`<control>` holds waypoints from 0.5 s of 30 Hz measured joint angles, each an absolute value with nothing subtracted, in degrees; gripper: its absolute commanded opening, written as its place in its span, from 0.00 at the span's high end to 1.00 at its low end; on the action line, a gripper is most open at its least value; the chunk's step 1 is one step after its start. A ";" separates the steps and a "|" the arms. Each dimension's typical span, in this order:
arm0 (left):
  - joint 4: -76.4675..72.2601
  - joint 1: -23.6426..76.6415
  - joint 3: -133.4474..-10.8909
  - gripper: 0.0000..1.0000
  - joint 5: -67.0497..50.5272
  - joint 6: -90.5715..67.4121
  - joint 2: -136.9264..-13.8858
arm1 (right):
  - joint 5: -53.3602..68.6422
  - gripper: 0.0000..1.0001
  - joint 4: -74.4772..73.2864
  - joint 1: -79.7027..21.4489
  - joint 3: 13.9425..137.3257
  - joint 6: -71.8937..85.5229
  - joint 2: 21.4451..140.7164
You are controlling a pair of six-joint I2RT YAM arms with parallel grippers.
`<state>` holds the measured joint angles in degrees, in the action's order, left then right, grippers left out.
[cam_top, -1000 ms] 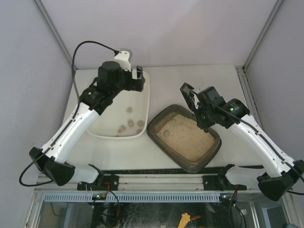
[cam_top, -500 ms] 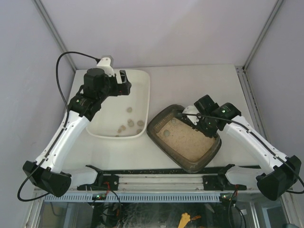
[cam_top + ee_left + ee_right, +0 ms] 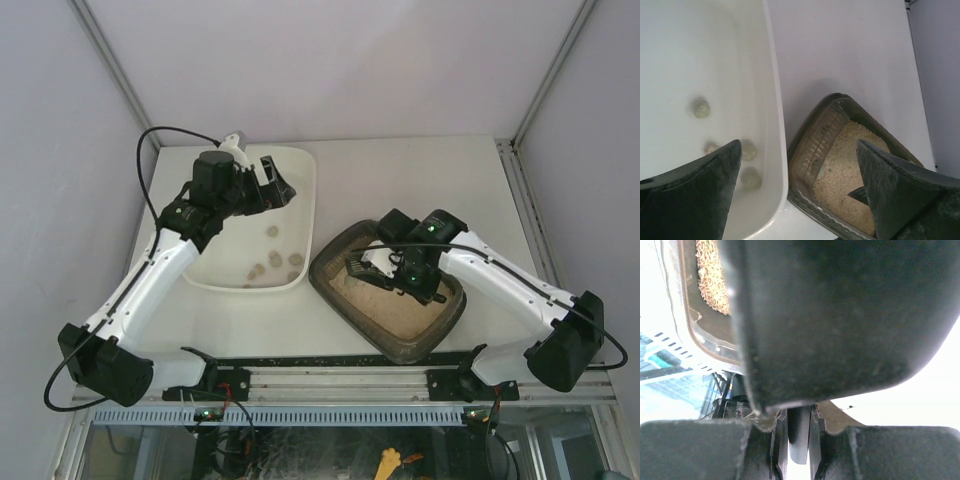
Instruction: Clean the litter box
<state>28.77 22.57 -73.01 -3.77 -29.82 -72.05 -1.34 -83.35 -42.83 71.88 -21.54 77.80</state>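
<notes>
The litter box (image 3: 440, 322) is a dark grey-brown tray of beige litter at centre right; it also shows in the left wrist view (image 3: 805, 200). My right gripper (image 3: 394, 272) is shut on the handle of a dark slotted scoop (image 3: 362, 264), whose head is held above the litter at the box's far left. In the right wrist view the scoop (image 3: 840, 315) fills the frame, its handle clamped in the right gripper (image 3: 800, 440). My left gripper (image 3: 280, 190) hovers open and empty over the white tub (image 3: 305, 215); its fingers (image 3: 695, 195) frame the tub's rim and part of the litter box.
The white tub stands left of the litter box and holds several grey-beige round clumps (image 3: 270, 262), also seen in the left wrist view (image 3: 701, 108). A black rail (image 3: 330, 360) runs along the near table edge. Frame posts stand at the far corners.
My right gripper came down and toward the near side, bringing the scoop from above the box's far edge to above the litter. My left gripper swung over the tub's far end.
</notes>
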 measured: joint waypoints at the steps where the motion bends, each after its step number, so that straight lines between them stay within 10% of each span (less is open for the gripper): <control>1: 28.82 22.57 -73.01 0.00 -4.45 -30.89 -72.42 | -1.63 1.00 -83.31 -43.68 72.79 -20.69 77.89; 15: 27.09 24.36 -66.43 0.00 -16.67 -45.93 -77.65 | -22.98 1.00 -81.73 -51.57 83.79 -1.63 82.08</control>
<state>27.09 24.36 -66.43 -16.67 -45.93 -77.65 -22.98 -81.73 -51.57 83.79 -1.63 82.08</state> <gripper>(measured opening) 0.996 0.130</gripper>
